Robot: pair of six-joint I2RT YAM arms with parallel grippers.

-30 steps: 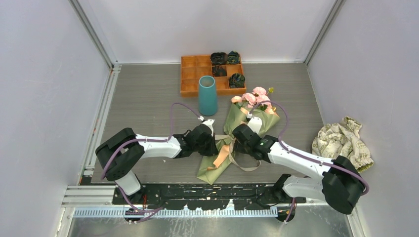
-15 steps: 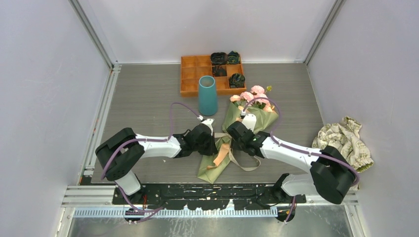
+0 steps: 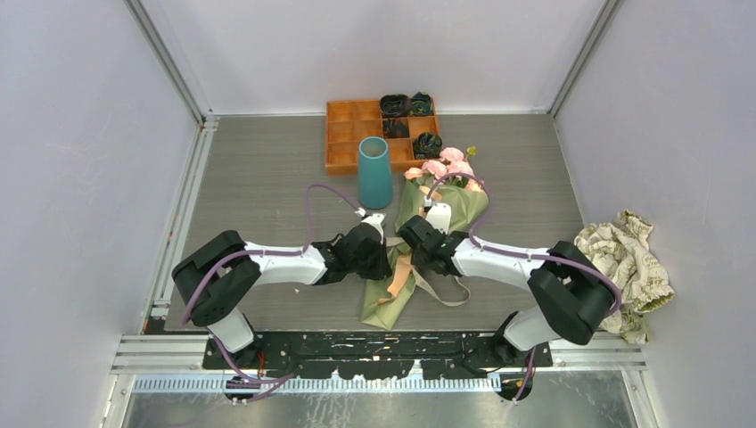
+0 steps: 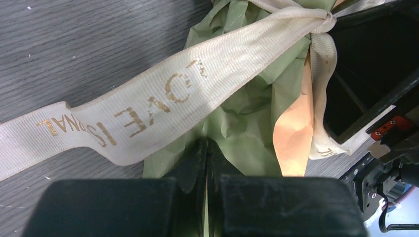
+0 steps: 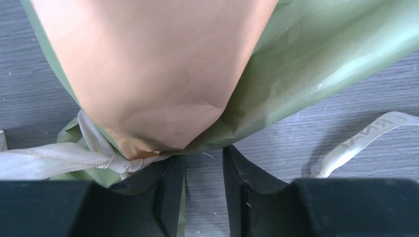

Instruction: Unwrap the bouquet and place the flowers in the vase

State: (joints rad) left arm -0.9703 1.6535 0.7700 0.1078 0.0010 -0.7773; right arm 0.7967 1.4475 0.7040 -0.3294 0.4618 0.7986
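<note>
Jaws of the left gripper point(image 4: 206, 163) are pressed together, pinching a fold of the green paper of the bouquet point(image 4: 247, 133), just under the ribbon point(image 4: 163, 98). Between the arms the bouquet lies slanted, its narrow tip toward the bases and its flowers point(image 3: 439, 168) beside the vase point(image 3: 374, 174). On the right gripper point(image 5: 202, 182) the jaws stand partly apart, gripping nothing. The knot point(image 5: 118, 160) sits just outside the finger on the left of the wrist view, so this arm looks nearer for untying.

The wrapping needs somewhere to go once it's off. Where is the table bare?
Bare table left of the vase and tray; also right of the bouquet, behind the crumpled paper wad. Crowded in the middle, where left hand and right hand meet at the bouquet.
</note>
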